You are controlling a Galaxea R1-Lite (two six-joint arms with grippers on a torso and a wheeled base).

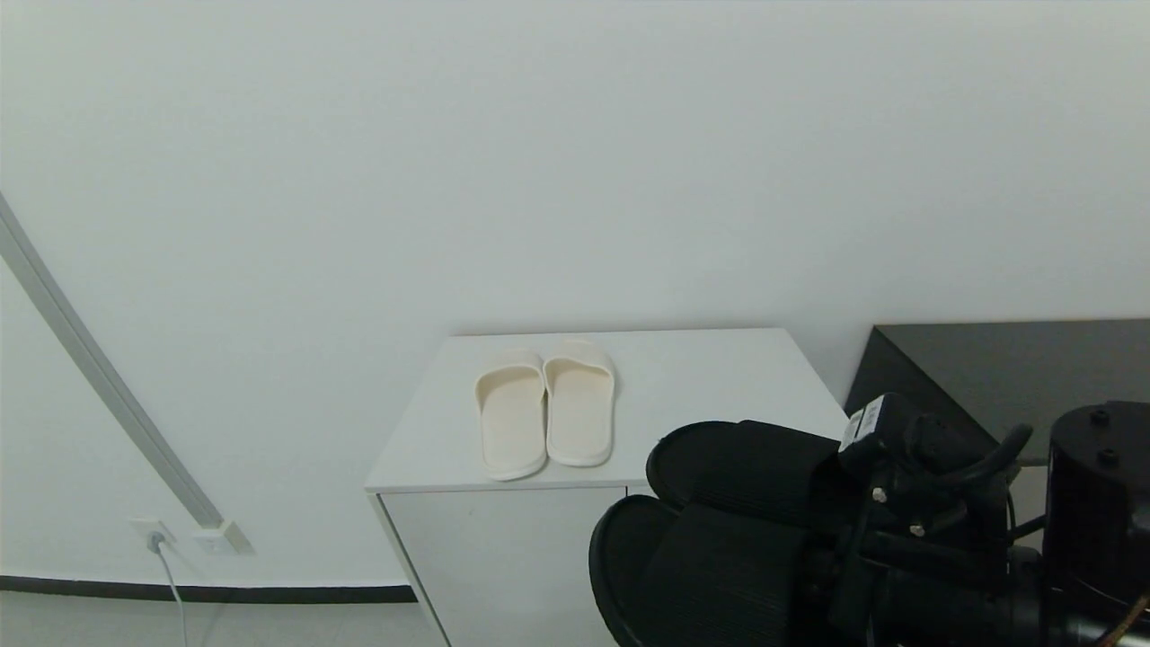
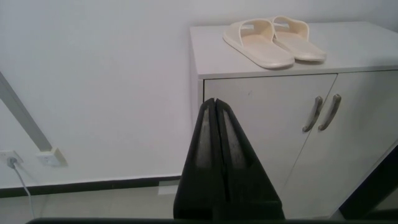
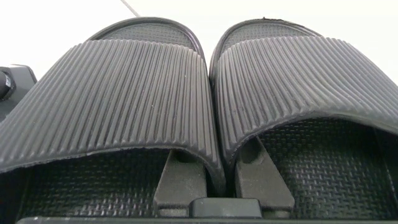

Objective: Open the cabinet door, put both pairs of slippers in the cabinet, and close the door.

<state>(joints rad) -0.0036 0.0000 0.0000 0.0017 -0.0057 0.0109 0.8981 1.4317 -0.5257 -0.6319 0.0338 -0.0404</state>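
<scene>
White and smooth, the cabinet (image 1: 719, 377) stands against a plain pale wall (image 1: 575, 162), a boxy unit with a flat matte top and two flush doors (image 2: 267, 124) that meet at a narrow seam and are both shut. The black slippers (image 1: 755, 476) are held up in front of the cabinet's right front corner, off its top. They are open-toed slides with broad straps ribbed in fine parallel ridges, rounded soles and a cross-hatched footbed. The right end effector (image 3: 219, 174) carries them as a pair: one finger (image 3: 180, 183) runs under each strap, and the two inner side walls are pinched together between them. The cream slippers (image 1: 545, 409) lie flat on the left half of the cabinet top, side by side and touching along their inner edges, with their open toes toward the wall. They are smooth, thick-soled and softly rounded. Two slim curved handles (image 2: 321, 113) in dull grey metal sit close together on either side of the door seam. The left end effector (image 2: 215, 102) hangs in front of the cabinet's left side, its black tapered fingers pressed flat together with nothing between them.
</scene>
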